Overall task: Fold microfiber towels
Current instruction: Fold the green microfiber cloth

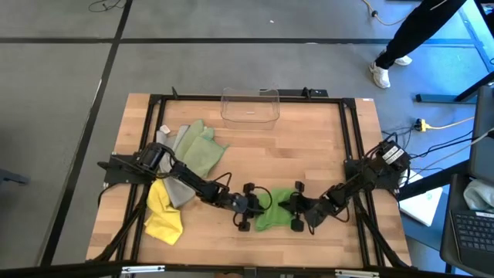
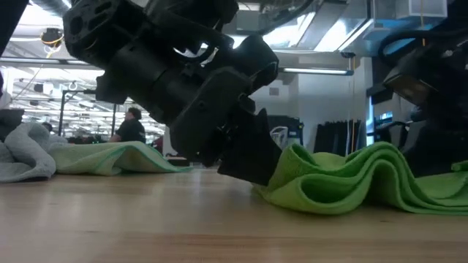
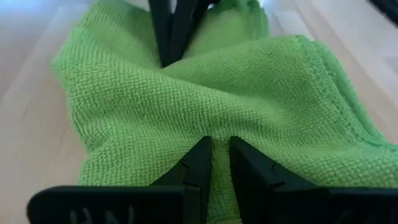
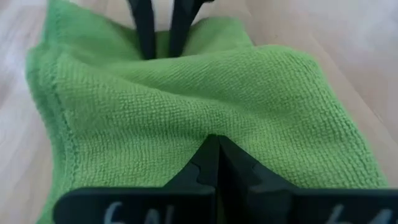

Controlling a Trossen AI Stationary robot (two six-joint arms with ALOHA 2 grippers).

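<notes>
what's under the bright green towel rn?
Bare wood tabletop shows around the bright green towel; nothing pokes out. Right gripper pinches one edge; left gripper's fingers are parted at the opposite side. Anything beneath its folds is hidden.

Four towels: bright green (image 1: 272, 210), yellow (image 1: 162, 212), sage (image 1: 202, 150), grey (image 1: 176, 166); one clear bin (image 1: 250, 106).

Wooden table (image 1: 309, 147) with towels (image 1: 272, 210), clear bin (image 1: 250, 106).

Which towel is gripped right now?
The bright green towel, pinched by right gripper; the other towels lie untouched.
</notes>
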